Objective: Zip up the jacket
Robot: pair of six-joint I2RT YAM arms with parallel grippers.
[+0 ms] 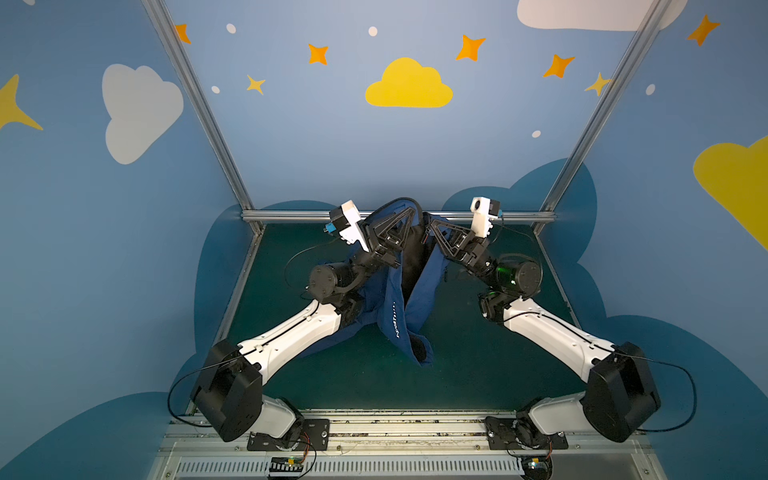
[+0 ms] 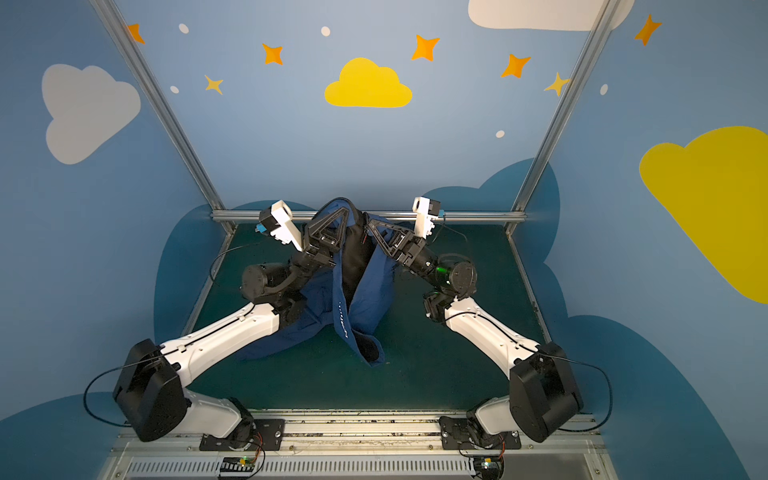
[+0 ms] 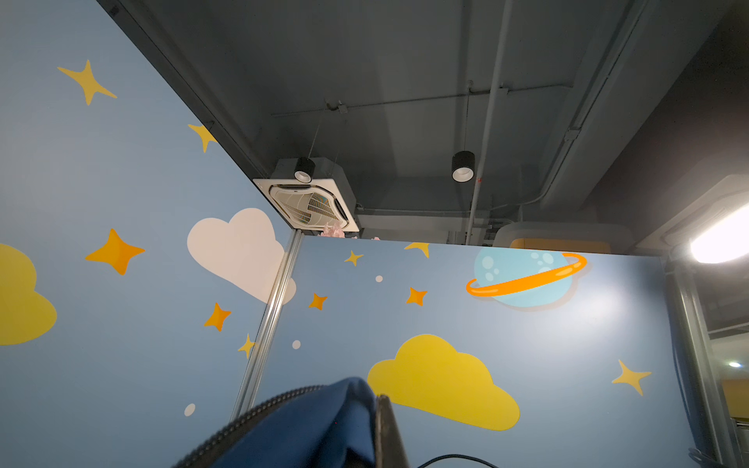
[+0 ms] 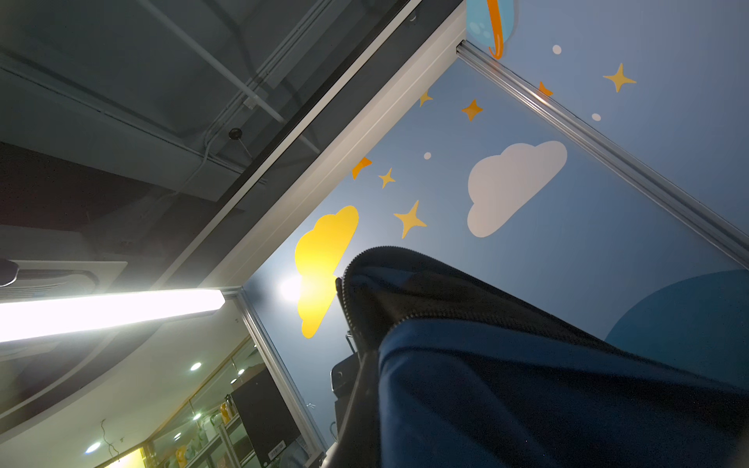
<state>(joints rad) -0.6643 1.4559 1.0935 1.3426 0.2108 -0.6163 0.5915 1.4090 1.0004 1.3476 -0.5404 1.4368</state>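
Observation:
The navy jacket (image 1: 420,291) (image 2: 370,291) hangs between my two raised grippers, unzipped, with its black lining showing down the middle. Its lower part, with small white lettering (image 1: 394,322), rests crumpled on the green table (image 1: 478,357). My left gripper (image 1: 408,212) (image 2: 344,212) is shut on the upper left front edge. The right gripper (image 1: 433,223) (image 2: 370,223) is shut on the upper right front edge. The left wrist view shows blue cloth and zipper teeth (image 3: 259,409) against a dark finger (image 3: 387,425). In the right wrist view, the jacket (image 4: 527,385) drapes beside a finger (image 4: 360,389).
An aluminium rail (image 1: 291,216) runs along the table's back edge, right behind the grippers, with slanted posts (image 1: 199,108) at both back corners. Painted blue walls close in three sides. A sleeve (image 1: 332,345) lies under my left forearm.

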